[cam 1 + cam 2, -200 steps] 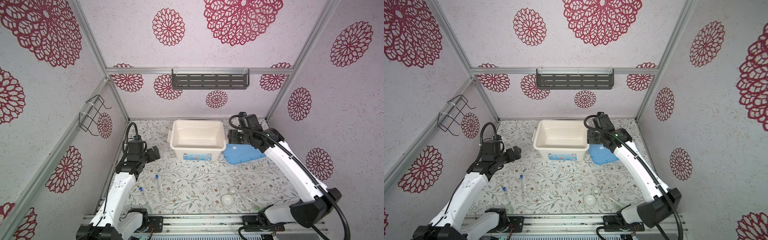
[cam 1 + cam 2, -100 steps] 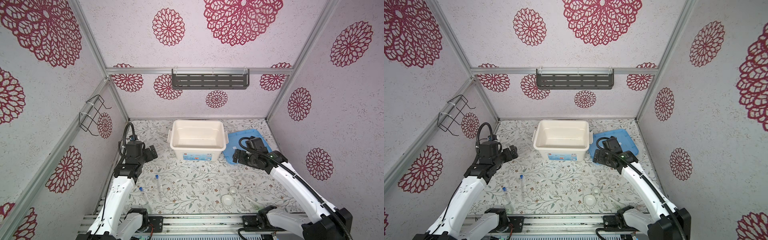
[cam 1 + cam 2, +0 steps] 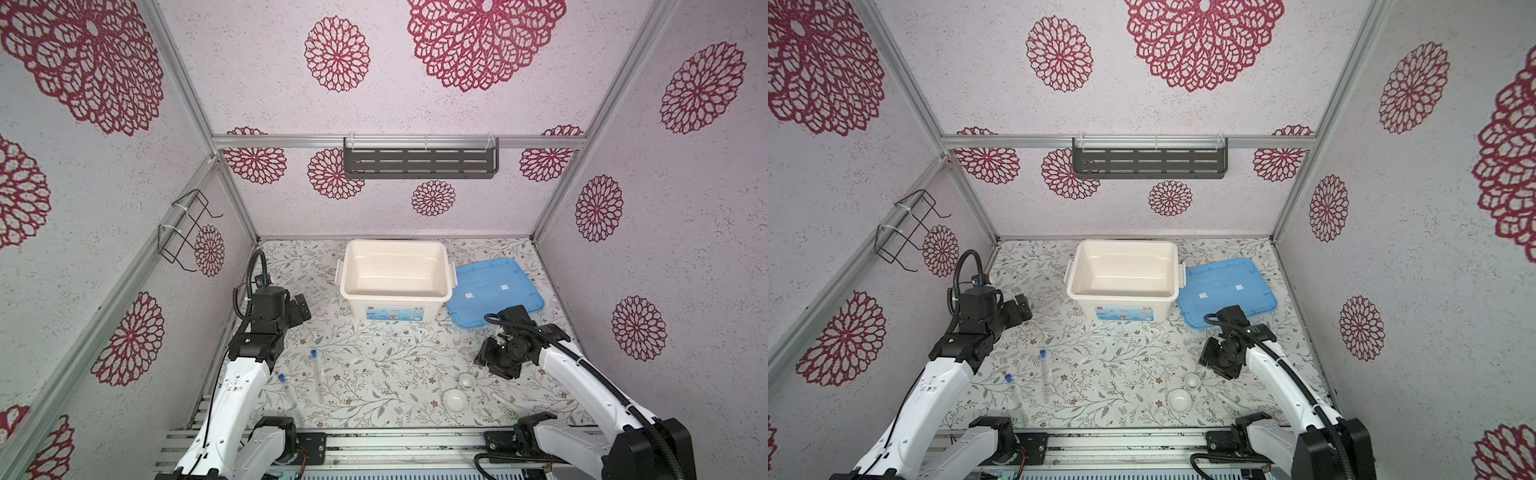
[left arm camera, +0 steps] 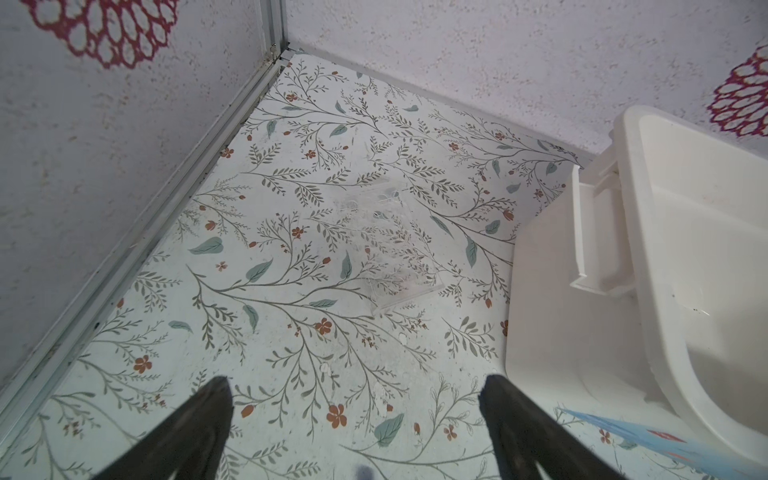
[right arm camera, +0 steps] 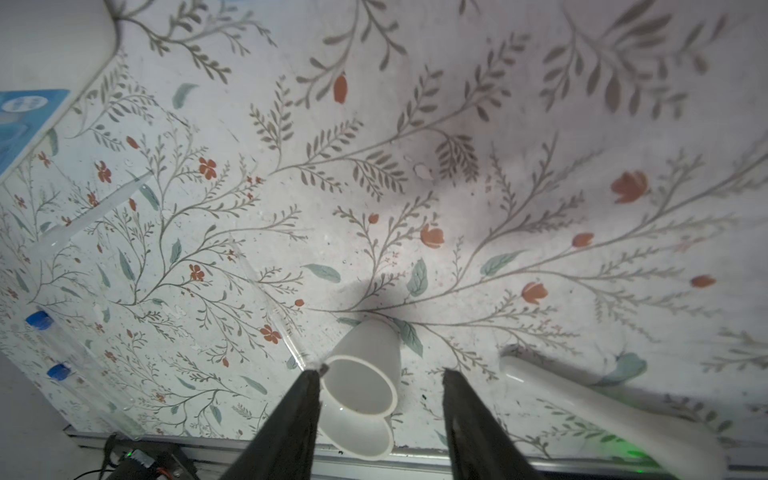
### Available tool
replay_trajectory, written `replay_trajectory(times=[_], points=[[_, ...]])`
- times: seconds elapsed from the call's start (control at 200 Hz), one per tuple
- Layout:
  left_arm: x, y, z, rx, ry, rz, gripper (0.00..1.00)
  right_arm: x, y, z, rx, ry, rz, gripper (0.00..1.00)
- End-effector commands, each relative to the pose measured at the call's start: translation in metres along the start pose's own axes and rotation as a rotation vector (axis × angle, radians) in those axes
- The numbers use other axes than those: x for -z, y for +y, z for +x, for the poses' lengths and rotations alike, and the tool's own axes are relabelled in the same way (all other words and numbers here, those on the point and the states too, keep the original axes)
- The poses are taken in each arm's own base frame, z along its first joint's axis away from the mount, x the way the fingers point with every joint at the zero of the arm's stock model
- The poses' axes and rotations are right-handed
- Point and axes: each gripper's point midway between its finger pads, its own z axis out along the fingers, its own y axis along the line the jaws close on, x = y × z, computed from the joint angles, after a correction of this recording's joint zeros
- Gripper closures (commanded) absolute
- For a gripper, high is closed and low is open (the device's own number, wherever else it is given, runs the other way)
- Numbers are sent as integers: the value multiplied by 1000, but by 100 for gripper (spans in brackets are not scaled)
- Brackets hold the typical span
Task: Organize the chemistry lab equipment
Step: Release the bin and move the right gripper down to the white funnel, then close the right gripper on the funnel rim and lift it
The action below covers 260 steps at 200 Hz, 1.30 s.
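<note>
Pale stippled walls (image 3: 395, 112) with big red lace rosettes box us in, and the frame cuts off their outer edges in both top views. The table cover (image 3: 374, 365) is matte, printed with grey sprigs and small rust flowers.

Centre back sits the open cream plastic bin (image 3: 357, 307), smooth and round-cornered. The flat blue lid (image 3: 494, 291) lies just to its right, its lower edge partly hidden behind the right arm.

The left gripper (image 4: 357, 386), at middle left, hangs with jaws spread wide and nothing in them. The right gripper (image 5: 380, 372), at lower right, has its jaws parted more narrowly and grips nothing. One finger (image 5: 291, 424) is just to the upper right of the small white dish (image 3: 466, 380).

The clear tube rack (image 4: 386, 245), left of the bin, almost melts into the print and is hard to trace. At lower left lie a blue-capped tube (image 3: 318, 374) and a second tube (image 3: 289, 397), their bodies nearly invisible. The larger dish (image 3: 455, 401) sits just below the small one. The white pestle-shaped stick (image 3: 505, 402) is near its right.
</note>
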Motion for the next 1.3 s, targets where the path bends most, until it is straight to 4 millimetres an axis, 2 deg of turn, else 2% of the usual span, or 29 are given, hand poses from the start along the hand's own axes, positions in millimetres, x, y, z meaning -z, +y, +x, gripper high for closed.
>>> replay_trajectory(times=[0.0, 0.06, 0.31, 0.52, 0.641, 0.736, 0.861, 1.036, 1.296], points=[[1, 4, -4, 0, -27, -24, 3, 1, 1, 7, 14, 18, -9, 55], [1, 6, -5, -8, -28, -40, 3, 1, -2, 9, 34, 22, 13, 59], [3, 11, -4, -5, -27, -64, 2, -7, 1, 29, 140, 65, 64, 59], [11, 26, -15, 7, -88, -141, 3, -11, -9, 40, 138, 83, 66, 60], [12, 32, -13, 24, -94, -163, 3, -17, -10, 45, 126, 99, 53, 62], [11, 30, -16, 13, -99, -157, 3, -19, -12, 42, 130, 80, 68, 63], [9, 32, -14, 12, -86, -166, 3, -22, -2, 35, 133, 65, 35, 63], [9, 34, -11, 11, -71, -175, 3, -24, 1, 33, 138, 59, 30, 65], [6, 35, -10, 16, -65, -187, 3, -27, 2, 31, 159, 56, 34, 71]])
